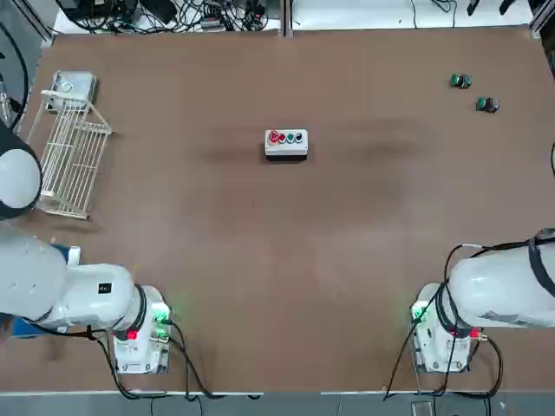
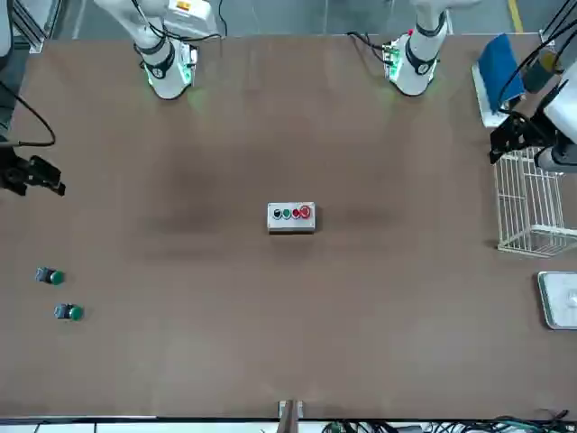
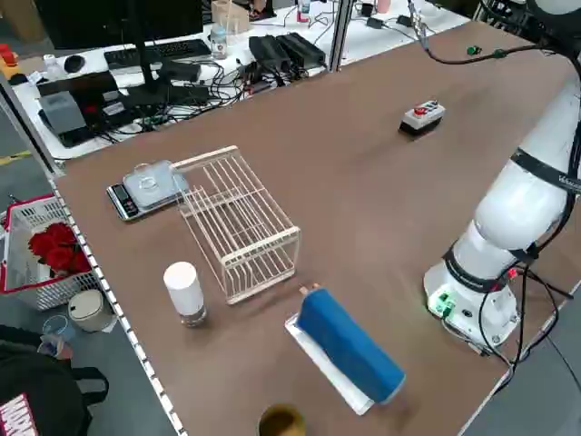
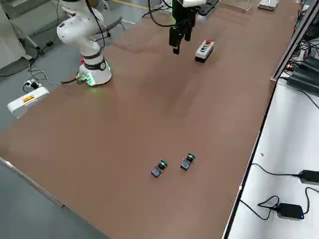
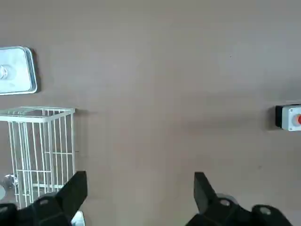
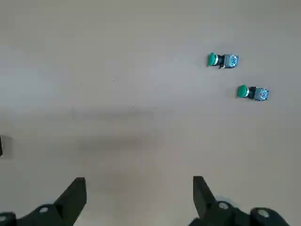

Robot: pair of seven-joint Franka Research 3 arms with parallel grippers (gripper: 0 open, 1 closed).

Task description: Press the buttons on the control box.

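The brown table point(image 1: 347, 260) runs under both arms, with 12 o'clock the edge farthest from the robot; at about 9 o'clock stands the wire rack point(image 1: 74, 160), and the left gripper point(image 5: 141, 175) hangs above that side, wide open and holding nothing; the control box point(image 1: 286, 149) sits at 12 o'clock from the middle, its buttons point(image 2: 290, 213) facing up; at about 3 o'clock the right gripper point(image 6: 139, 178) hangs high, also spread wide and empty.

The step in hand looks to be the approach; I would choose one arm, close its fingers into a blunt tip, centre it over a single cap and press straight down, lightly; a slanted push could slide the box or catch the neighbouring cap.

The left side view shows a white-topped bottle point(image 3: 184, 292) that the top view does not; the right wrist view shows two loose green-capped pieces point(image 6: 230, 61), but not the button row.
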